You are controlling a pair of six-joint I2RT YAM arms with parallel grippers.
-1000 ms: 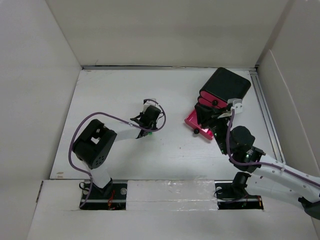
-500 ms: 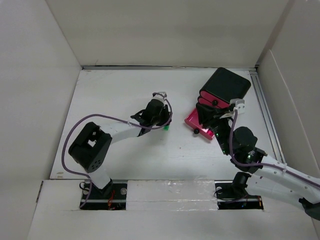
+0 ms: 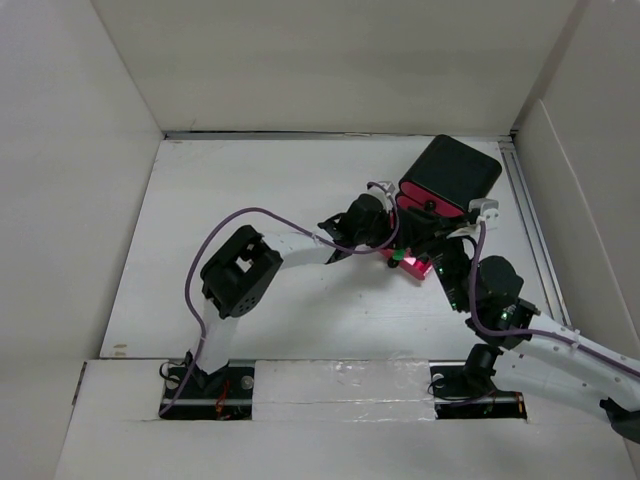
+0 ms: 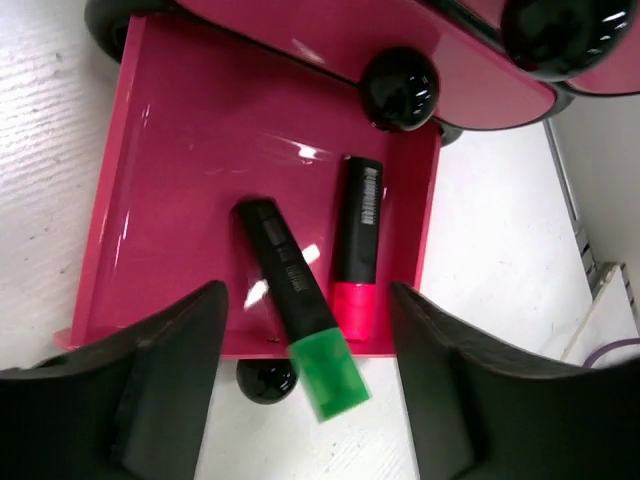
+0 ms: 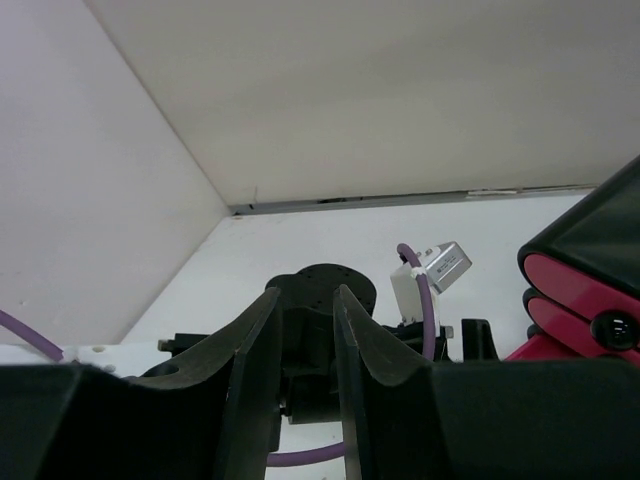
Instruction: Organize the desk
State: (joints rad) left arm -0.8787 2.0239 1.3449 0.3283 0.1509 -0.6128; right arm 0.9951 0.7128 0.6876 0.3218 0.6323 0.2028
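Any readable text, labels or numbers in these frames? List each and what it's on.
Nothing legible in any view.
Green-capped highlighter: faint print on its black barrel, too blurred to read.
Pink-capped highlighter: white print along its black barrel, too small and blurred to read.
Pink drawer and black box: no text visible.

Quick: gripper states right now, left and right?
Left gripper: open, empty; green marker lies in the drawer.
Right gripper: slightly open, empty.
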